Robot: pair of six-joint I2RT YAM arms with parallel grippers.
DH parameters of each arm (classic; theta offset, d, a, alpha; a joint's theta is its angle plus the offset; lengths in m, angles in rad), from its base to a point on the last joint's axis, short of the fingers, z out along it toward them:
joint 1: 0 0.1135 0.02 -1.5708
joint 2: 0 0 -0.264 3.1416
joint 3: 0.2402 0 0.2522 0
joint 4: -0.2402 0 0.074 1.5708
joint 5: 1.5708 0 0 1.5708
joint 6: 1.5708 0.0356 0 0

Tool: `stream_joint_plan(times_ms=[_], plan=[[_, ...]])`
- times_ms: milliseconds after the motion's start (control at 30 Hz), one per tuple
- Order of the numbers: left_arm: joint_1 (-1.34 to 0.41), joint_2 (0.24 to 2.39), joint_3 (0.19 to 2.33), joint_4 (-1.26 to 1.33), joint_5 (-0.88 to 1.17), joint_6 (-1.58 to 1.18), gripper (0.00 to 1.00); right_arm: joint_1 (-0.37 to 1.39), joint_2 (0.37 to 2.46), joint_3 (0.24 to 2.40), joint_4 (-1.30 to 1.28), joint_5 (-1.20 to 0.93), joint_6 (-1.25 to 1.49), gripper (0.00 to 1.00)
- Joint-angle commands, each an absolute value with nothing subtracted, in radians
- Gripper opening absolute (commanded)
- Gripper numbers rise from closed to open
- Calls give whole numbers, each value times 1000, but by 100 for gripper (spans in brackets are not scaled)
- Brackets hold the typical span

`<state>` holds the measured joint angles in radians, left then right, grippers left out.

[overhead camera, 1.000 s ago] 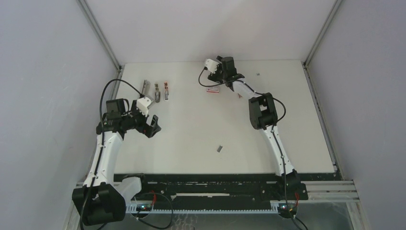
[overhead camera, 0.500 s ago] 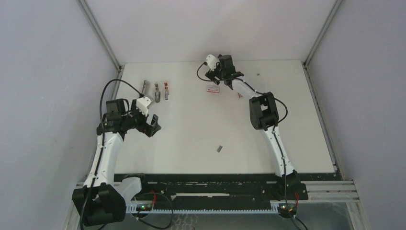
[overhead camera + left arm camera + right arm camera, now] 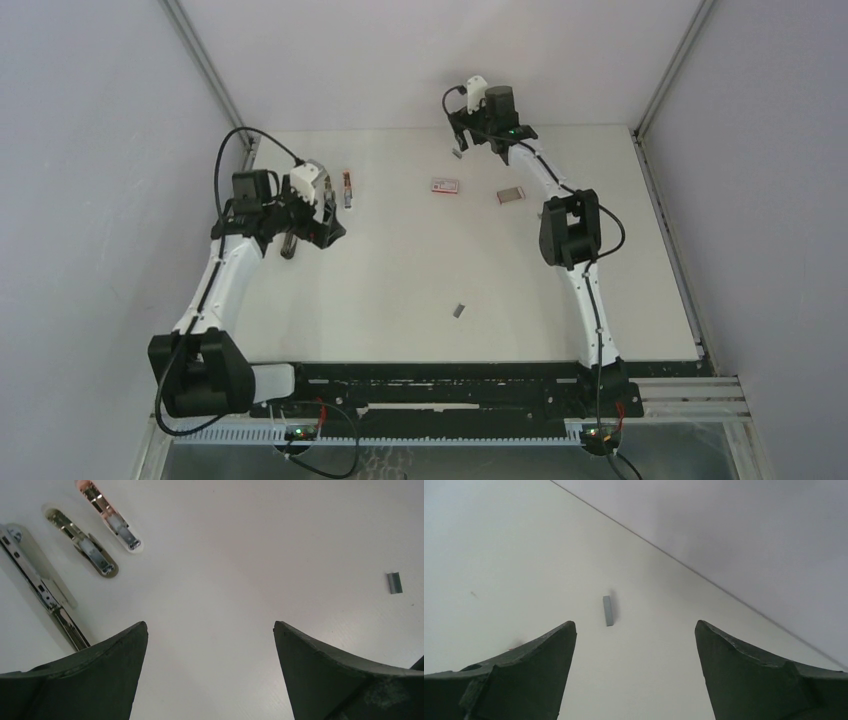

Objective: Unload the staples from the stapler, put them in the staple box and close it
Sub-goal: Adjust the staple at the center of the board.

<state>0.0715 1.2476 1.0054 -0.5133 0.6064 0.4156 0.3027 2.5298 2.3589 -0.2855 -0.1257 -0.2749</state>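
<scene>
Overhead, the left end effector (image 3: pixel 322 222) hovered over the bench (image 3: pixel 400 260) at about 10 o'clock from the bench's middle. Its jaws were spread as wide as they go and gripped nothing. In the left wrist view, plain bench surface lay between its two dark fingers (image 3: pixel 95 680). Toward 10 and 11 o'clock in that view, three pieces lay side by side on the same slant: a pink stapler piece (image 3: pixel 111 516), an olive stapler piece (image 3: pixel 82 542) and a long white stapler piece (image 3: pixel 40 585). The first two lay apart from the fingers, while the near end of the white one ran out of sight behind the left-hand finger.

Meanwhile the right end effector (image 3: pixel 463 135) was at 12 o'clock, close to the back wall (image 3: pixel 749 530). Its jaws were also wide apart and held nothing. A thin grey staple strip (image 3: pixel 608 611) lay flat on the bench ahead of the gap between the fingertips, touching neither one.

A short grey staple block (image 3: pixel 459 310) sat alone toward 6 o'clock of the bench's middle, well apart from both arms. A small red-and-white box (image 3: pixel 445 186) lay between the two end effectors at roughly 12 o'clock, and a grey rectangular piece (image 3: pixel 511 194) lay near it at its 3 o'clock.
</scene>
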Motion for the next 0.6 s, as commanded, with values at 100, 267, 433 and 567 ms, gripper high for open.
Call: stream_joint_plan(times_ms=[100, 267, 433, 567], plan=[[35, 1347, 1141, -532, 710, 384, 100, 215, 2587, 2402, -227, -404, 81, 81], [33, 1350, 1113, -520, 711, 385, 100, 199, 2624, 2423, -211, -525, 187, 79], [33, 1346, 1097, -525, 700, 390, 100, 193, 2655, 2441, -204, -574, 328, 74], [33, 1338, 1087, -543, 698, 403, 100, 182, 2673, 2393, -130, -648, 545, 73]])
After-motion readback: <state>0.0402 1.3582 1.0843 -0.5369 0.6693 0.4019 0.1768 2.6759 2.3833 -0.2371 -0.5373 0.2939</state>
